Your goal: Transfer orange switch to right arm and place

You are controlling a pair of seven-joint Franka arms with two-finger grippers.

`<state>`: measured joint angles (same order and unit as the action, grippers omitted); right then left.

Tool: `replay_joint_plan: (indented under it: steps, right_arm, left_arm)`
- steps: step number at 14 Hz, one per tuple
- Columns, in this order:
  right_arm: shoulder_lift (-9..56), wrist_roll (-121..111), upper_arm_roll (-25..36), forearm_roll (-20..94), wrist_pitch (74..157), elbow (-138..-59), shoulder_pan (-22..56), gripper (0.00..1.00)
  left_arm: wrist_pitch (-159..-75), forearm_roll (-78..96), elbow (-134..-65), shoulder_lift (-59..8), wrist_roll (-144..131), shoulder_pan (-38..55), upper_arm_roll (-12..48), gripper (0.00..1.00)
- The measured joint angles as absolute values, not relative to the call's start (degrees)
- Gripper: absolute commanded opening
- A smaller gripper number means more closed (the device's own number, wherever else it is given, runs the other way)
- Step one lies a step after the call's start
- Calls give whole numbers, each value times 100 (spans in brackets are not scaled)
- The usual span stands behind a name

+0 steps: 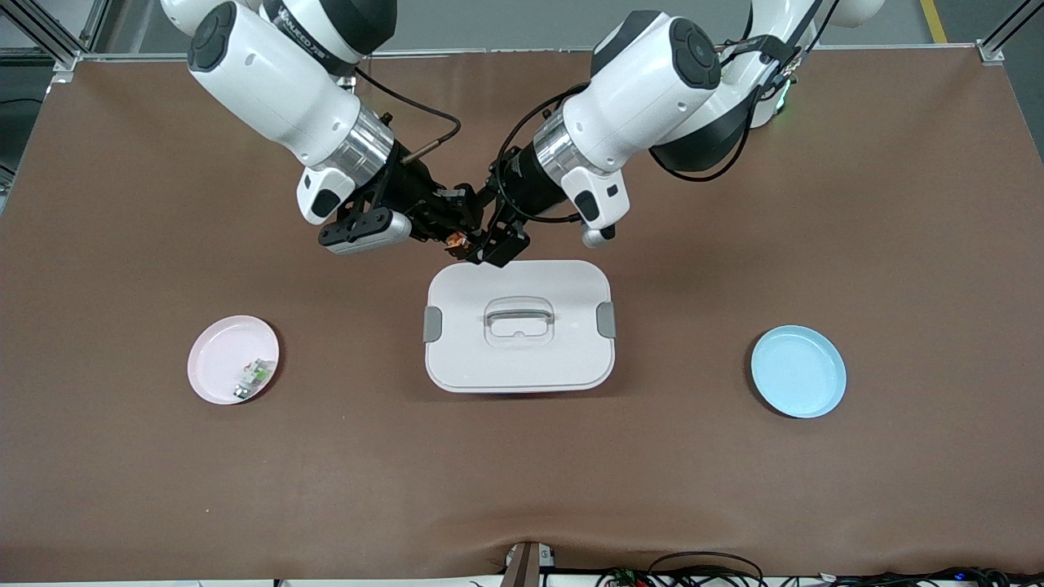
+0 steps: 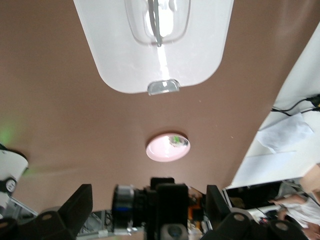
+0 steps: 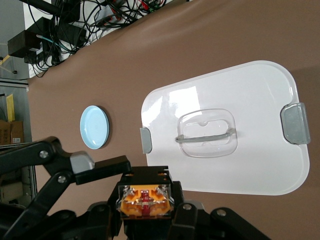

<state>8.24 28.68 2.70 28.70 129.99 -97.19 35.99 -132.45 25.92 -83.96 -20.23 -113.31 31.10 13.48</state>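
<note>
Midair, right gripper (image 1: 453, 231) clenches the orange switch (image 1: 457, 240) (left gripper (image 1: 489, 244) released).

Crowded above the box's edge nearest the robots.
Both grippers meet over the white lidded box (image 1: 519, 326); open table apparently surrounds pink plate (image 1: 220, 363) and blue plate (image 1: 798, 371).

- The orange switch (image 3: 145, 201) is clamped between the right gripper (image 1: 453, 231) fingers, with the spread left gripper (image 1: 493, 244) fingers on either side of it.
- Both sets of fingers are held over the lidded box's (image 1: 519, 359) edge farthest from the front camera.
- One plate (image 1: 214, 367) is set toward the right arm's end, another plate (image 1: 798, 371) toward the left arm's.
</note>
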Motion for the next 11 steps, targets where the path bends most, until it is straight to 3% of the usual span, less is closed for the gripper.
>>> replay_joint_plan:
  steps: [6,11]
  right_arm:
    - [824,2869,287,2870,12979,-9718,3607,0]
    - [824,2869,289,2870,12979,-9717,3608,0]
  left_arm:
    - [-12171,2407,-8366,-1716,-10797,2745,1313,100]
    - [-10517,2323,-8368,-1451,-9484,1990,1282,100]
